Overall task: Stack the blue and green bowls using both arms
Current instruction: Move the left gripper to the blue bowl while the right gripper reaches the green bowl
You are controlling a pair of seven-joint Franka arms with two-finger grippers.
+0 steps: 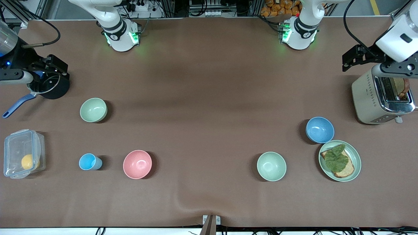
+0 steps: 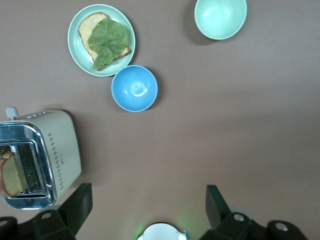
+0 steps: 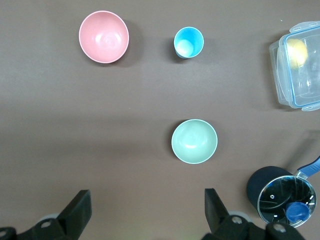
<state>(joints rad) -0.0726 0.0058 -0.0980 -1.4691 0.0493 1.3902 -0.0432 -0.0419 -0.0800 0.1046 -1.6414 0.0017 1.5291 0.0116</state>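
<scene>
Sitting empty, blue bowl point(image 1: 320, 130) and green bowl point(image 1: 93, 110) — well apart, left gripper point(image 2: 147, 207) and right gripper point(image 3: 147, 210) jaws released.

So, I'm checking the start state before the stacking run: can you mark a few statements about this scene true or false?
1. The blue bowl sits empty beside the plate of bread. True.
2. The green bowl is already stacked in the blue bowl. False: it stands alone toward the right arm's end of the table, near the pan.
3. The left gripper holds the blue bowl. False: its jaws are open and empty, up near the toaster.
4. The right gripper has open jaws. True.
</scene>
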